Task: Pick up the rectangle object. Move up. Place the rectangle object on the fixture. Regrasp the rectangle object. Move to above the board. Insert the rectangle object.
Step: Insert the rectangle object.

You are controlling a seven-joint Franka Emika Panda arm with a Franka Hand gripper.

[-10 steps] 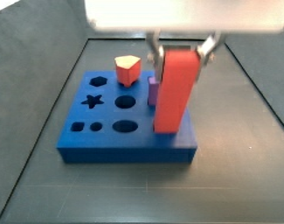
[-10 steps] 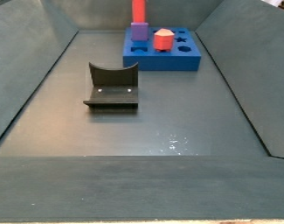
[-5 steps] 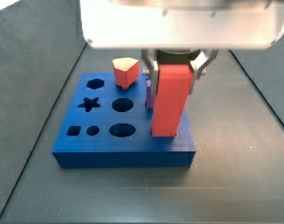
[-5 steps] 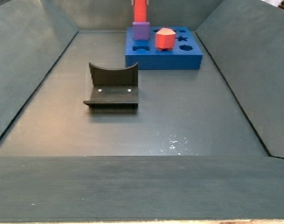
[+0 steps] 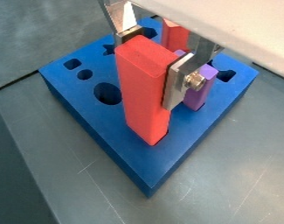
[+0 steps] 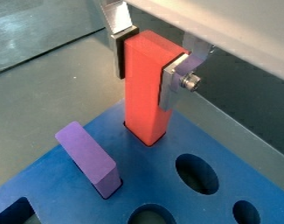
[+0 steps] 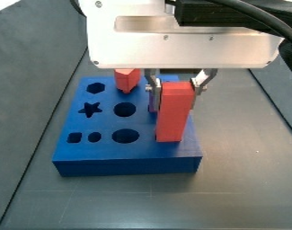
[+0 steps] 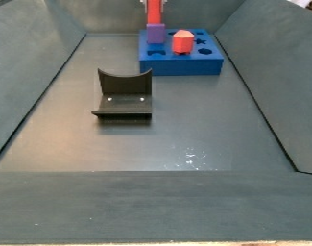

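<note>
Since a second ago the red block [image 7: 172, 111] has sunk lower into the blue board [image 7: 127, 153]. In both wrist views the gripper [image 5: 152, 54] clamps the block's upper end upright, its foot in the board, a purple cube [image 6: 89, 157] just beside. In a side view, the fixture [image 8: 121, 93] sits well apart on the floor.

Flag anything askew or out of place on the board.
Nothing stands out. The gripper holds the rectangle object upright, lower end at the board. The purple cube has shifted slightly with the board; the fixture looks undisturbed.
</note>
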